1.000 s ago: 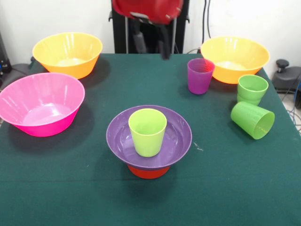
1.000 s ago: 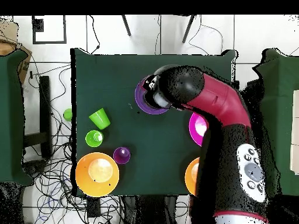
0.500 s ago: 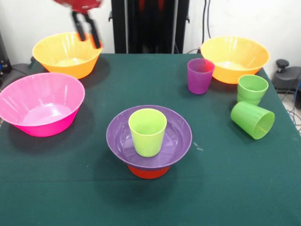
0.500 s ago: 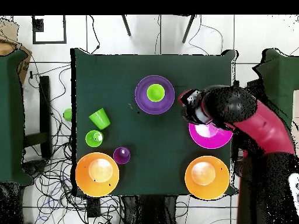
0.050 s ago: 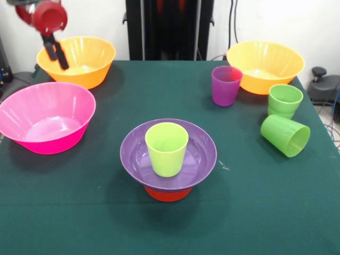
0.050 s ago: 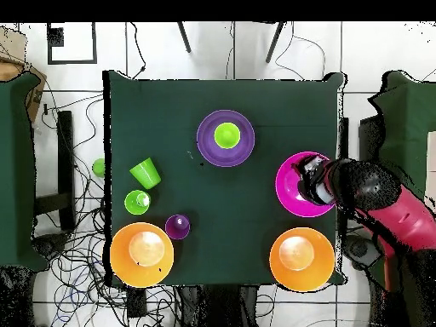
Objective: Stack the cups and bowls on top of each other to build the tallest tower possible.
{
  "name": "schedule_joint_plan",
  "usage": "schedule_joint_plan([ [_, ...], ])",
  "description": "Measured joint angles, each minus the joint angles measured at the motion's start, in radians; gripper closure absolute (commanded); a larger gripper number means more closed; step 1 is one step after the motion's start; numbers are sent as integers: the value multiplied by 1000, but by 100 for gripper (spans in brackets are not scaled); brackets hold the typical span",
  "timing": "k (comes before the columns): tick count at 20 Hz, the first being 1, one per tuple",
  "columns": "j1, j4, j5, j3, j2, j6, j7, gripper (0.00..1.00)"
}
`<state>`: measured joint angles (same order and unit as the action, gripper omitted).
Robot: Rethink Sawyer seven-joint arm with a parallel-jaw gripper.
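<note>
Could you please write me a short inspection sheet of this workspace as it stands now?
Surface: dark green cloth-covered table.
Job's things: tower of glossy purple bowl on small orange bowl, yellow-green plastic cup inside; big pink bowl; two big orange-yellow bowls; translucent purple cup; upright green cup; green cup on its side.
Clutter: nothing seen.
Grippers: gripper raised above the pink bowl's side; jaws empty.
Cables: tangled on floor.
Surroundings: white wall.

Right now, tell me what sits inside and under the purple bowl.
Inside the purple bowl stands the yellow-green cup, upright. Under it, only the small orange bowl's lower part shows; the rest is covered.
</note>
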<state>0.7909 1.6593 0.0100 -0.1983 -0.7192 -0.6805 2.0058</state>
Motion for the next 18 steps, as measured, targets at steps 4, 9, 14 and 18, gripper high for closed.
schedule_joint_plan([
  [4, 30, 13, -45, -38, 54, 92, 0, 0],
  [9, 42, 34, -108, -96, 134, 182, 0, 0],
  [14, 33, 43, -144, -128, 171, 187, 0, 0],
  [18, 25, 53, -152, -150, 180, 187, 0, 0],
])
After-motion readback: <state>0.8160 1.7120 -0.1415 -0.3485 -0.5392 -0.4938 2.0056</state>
